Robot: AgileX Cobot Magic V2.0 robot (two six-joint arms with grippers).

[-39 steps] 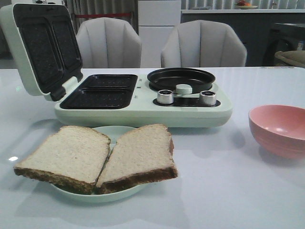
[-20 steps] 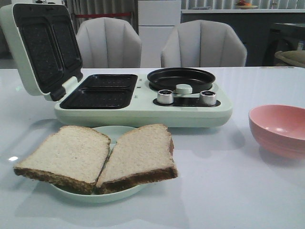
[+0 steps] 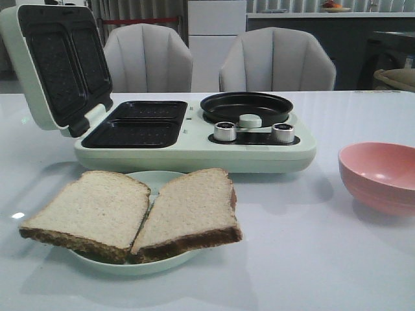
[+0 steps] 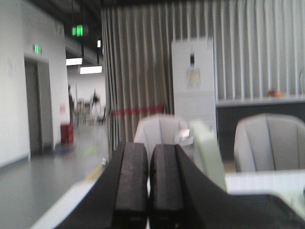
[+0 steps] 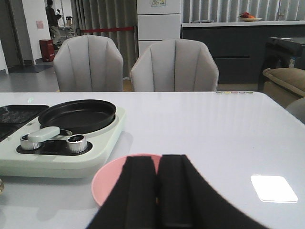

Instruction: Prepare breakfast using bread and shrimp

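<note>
Two square slices of bread (image 3: 126, 210) with dark crusts lie side by side on a pale green plate (image 3: 146, 178) at the table's front left. No shrimp shows in any view. My left gripper (image 4: 148, 152) is slightly open and empty, raised and facing the room, with the maker's open lid (image 4: 208, 155) just beyond it. My right gripper (image 5: 158, 164) is shut and empty, on the near side of the pink bowl (image 5: 110, 179). Neither arm shows in the front view.
A pale green breakfast maker (image 3: 194, 142) stands behind the plate, its lid (image 3: 55, 65) open at the left, two dark sandwich wells (image 3: 136, 123), a round black pan (image 3: 246, 107) and two silver knobs (image 3: 225, 131). The pink bowl (image 3: 379, 175) sits at the right. Two grey chairs (image 3: 275, 61) stand behind.
</note>
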